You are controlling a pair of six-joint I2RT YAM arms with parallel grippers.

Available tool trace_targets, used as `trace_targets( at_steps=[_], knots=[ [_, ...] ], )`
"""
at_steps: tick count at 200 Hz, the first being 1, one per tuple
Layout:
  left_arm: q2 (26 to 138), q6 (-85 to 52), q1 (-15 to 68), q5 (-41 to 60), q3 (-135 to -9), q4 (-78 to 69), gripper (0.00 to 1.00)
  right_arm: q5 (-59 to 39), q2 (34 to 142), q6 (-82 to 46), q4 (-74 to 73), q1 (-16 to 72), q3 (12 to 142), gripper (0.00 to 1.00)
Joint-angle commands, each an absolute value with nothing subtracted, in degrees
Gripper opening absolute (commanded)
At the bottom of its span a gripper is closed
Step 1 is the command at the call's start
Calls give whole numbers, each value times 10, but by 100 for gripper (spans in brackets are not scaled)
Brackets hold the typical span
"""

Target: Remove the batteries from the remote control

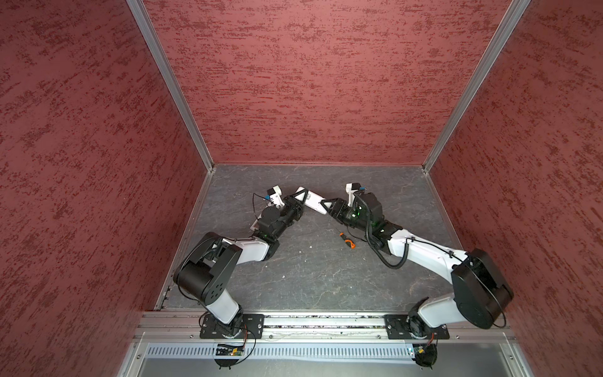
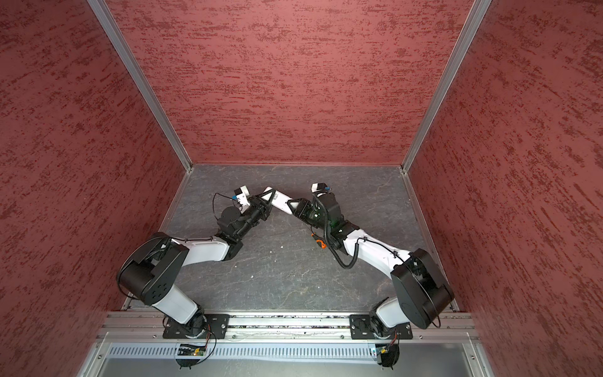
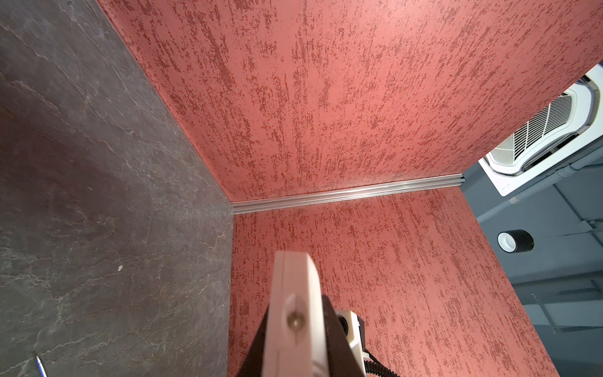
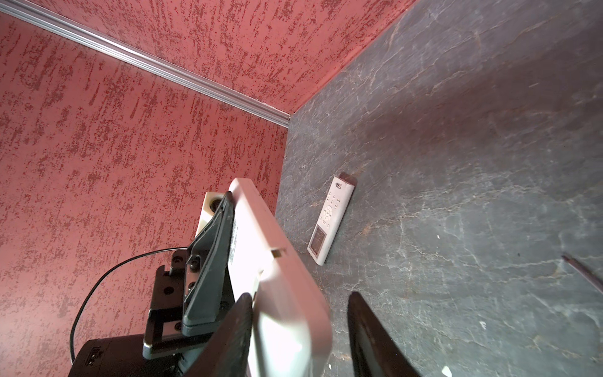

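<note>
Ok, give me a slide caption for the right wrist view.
Left gripper clamps a white remote; right gripper open around its end; second remote lies on the table.

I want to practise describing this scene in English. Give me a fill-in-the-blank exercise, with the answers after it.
1. The left gripper is shut on a raised remote whose casing is ___.
2. The right gripper stands ___ around that remote, with a gap on one side.
3. The orange-and-black-handled tool on the table is a ___.
4. A second remote lies on the table with its buttons facing ___.
Answers: white; open; screwdriver; up.
</note>
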State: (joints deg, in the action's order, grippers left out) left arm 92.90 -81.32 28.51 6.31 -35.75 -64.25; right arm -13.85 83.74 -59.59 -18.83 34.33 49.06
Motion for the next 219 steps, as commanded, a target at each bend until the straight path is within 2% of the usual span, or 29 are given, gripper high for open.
trace_targets(
  at_steps=[1,74,179,219],
  knots=[
    [908,-817,280,60,-359,-709,0,-135,837,-603,-154,340,477,51],
    [924,-819,281,57,-356,-723,0,-140,811,-602,-150,340,476,54],
    [946,-847,286,51,-355,-713,0,-141,792,-593,-141,339,482,65],
    [951,-847,287,49,-350,-713,0,-143,788,-594,-149,339,481,63]
  ],
)
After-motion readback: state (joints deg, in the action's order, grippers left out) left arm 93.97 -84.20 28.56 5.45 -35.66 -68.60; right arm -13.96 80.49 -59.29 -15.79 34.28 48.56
